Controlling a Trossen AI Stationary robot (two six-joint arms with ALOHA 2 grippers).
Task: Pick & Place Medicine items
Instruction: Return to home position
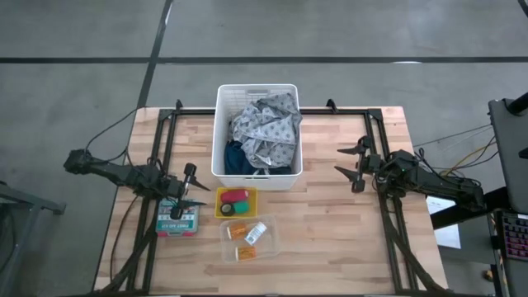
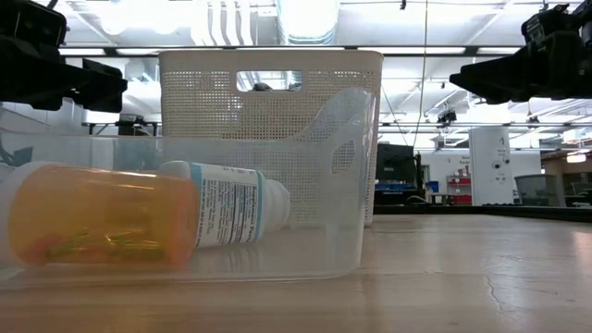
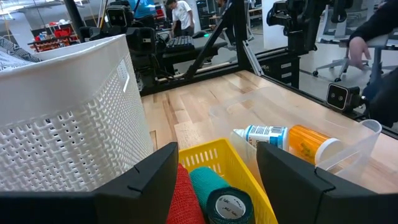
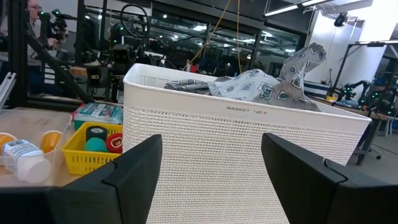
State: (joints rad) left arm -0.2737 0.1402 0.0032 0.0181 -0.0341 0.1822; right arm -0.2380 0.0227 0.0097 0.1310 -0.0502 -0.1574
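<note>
Sorting looked done, the bottles (image 1: 238, 229) in the clear bin (image 1: 265, 252). The left tool (image 1: 195, 186) and right tool (image 1: 350, 162) gaped wide, empty; only parking the arms remained

Robotics lab in an open industrial hall, grey concrete floor (image 1: 74, 33), ceiling lights (image 2: 116, 17), hanging cables (image 4: 238, 18), person (image 3: 181, 14) among equipment benches.

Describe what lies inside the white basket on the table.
A grey patterned cloth fills most of the white basket and rises above its rim. A teal-blue cloth shows at one corner, partly under it. Anything beneath the cloths is covered.
</note>
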